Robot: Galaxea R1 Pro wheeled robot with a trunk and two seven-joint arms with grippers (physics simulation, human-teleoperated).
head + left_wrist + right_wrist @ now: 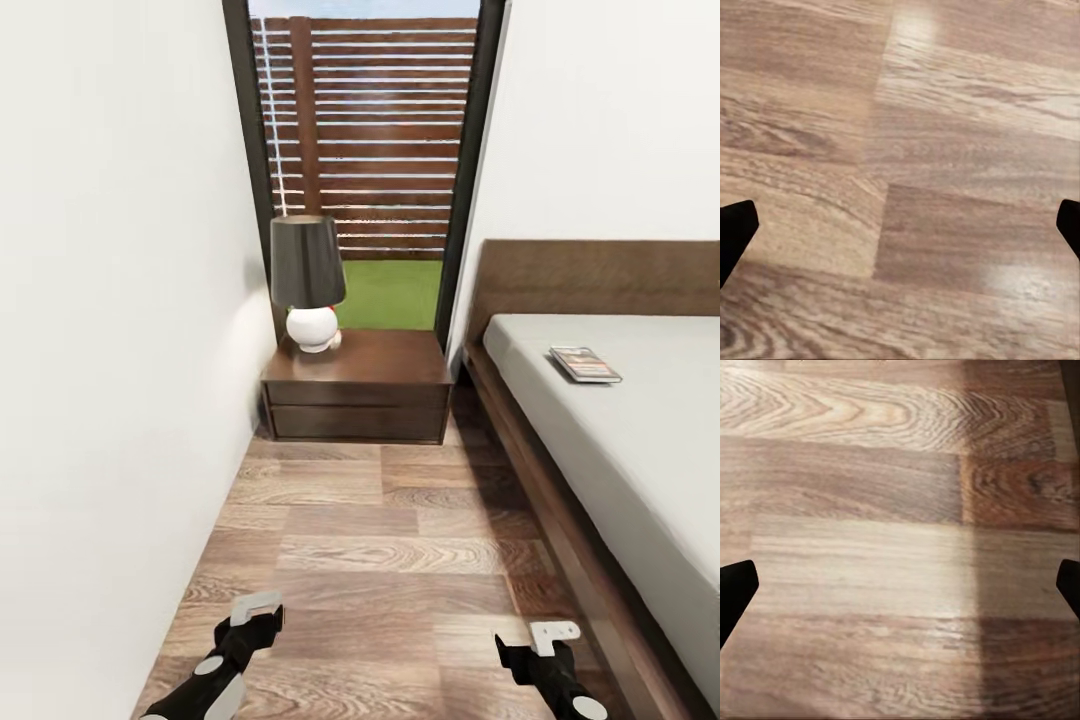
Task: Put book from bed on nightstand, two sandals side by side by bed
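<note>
The robot stands in a narrow strip of the bedroom, with a white wall on its left and the bed [600,420] on its right. The book [585,364] lies flat on the grey mattress, up near the headboard [600,280] and close to the bed edge that faces the robot. The nightstand [357,388] sits straight ahead, just beside the head of the bed, under a tall window [365,150]. A lamp [308,280] with a dark shade stands on the left part of its top, so the right part is bare. Both arms hang low over the wood floor [380,540]. The left hand [257,609] is wide apart with nothing in it, and the wrist view looks down at floor between its two dark fingertips [735,229]. The right hand [553,634] is wide apart too, also with nothing in it. I think the step now is to get closer to the book. To do it well, the robot should roll forward along the bed until the book is near, then reach over with the right arm, since the book is on that side. It should come down gently, because a thin flat book is hard to pinch. The book's long side runs from the robot toward the headboard, turned a little to the right. The sandals are not to be seen here.
</note>
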